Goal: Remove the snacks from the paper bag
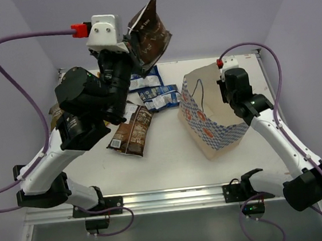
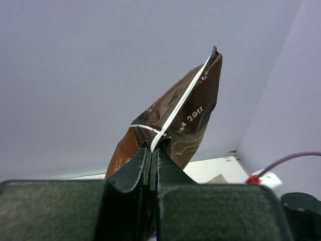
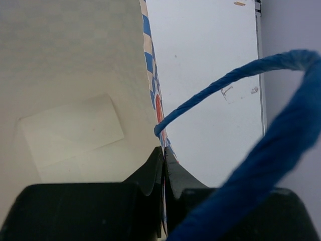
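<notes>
The paper bag (image 1: 210, 121) stands on the table at the right, checkered blue-and-white below, cream inside. My right gripper (image 1: 225, 90) is shut on its rim (image 3: 150, 100), beside a blue cord handle (image 3: 235, 80). My left gripper (image 1: 128, 43) is raised high at the back left and is shut on a dark brown chip bag (image 1: 149, 32), which also shows in the left wrist view (image 2: 188, 113). Blue-and-white packets (image 1: 155, 89) and one dark brown chip bag (image 1: 132, 132) lie on the table left of the bag. Nothing is seen inside the bag.
An olive-tan packet (image 1: 55, 113) peeks out behind the left arm. Purple cables (image 1: 12, 73) loop beside both arms. Lavender walls close the table at the back and sides. A metal rail (image 1: 169, 197) runs along the near edge.
</notes>
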`<move>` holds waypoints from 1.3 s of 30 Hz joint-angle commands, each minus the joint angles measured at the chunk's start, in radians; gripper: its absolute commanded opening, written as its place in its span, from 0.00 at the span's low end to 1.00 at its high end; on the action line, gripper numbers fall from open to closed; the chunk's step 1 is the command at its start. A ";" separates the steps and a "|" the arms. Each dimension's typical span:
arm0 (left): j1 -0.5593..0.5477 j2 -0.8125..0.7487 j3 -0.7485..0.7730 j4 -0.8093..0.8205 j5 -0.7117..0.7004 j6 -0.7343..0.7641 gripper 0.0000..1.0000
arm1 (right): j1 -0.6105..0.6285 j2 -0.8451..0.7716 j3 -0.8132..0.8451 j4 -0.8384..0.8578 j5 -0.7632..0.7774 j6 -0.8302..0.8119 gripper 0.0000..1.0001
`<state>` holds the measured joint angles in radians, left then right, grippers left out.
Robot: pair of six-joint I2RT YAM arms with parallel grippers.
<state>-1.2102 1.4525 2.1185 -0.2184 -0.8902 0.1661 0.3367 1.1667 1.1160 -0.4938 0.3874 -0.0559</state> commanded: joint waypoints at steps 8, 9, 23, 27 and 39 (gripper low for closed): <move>0.020 -0.034 -0.178 -0.128 0.048 -0.003 0.00 | -0.097 -0.009 0.039 -0.075 0.085 0.134 0.00; 0.024 -0.027 -0.214 -0.156 0.101 -0.043 0.00 | -0.103 -0.015 0.042 -0.083 0.085 0.148 0.00; 0.040 -0.010 -0.425 -0.496 0.688 -0.497 0.00 | -0.186 -0.101 0.036 -0.088 0.122 0.206 0.00; 0.130 -0.029 -0.478 -0.526 0.781 -0.516 0.00 | -0.194 -0.090 0.038 -0.081 0.122 0.217 0.00; 0.459 0.236 -0.640 -0.338 0.783 -0.355 0.75 | -0.197 -0.065 0.033 -0.071 0.071 0.215 0.00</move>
<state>-0.7578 1.6703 1.3964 -0.5934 -0.0402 -0.2447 0.1436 1.0939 1.1217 -0.5831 0.4755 0.1394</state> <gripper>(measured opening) 0.605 0.010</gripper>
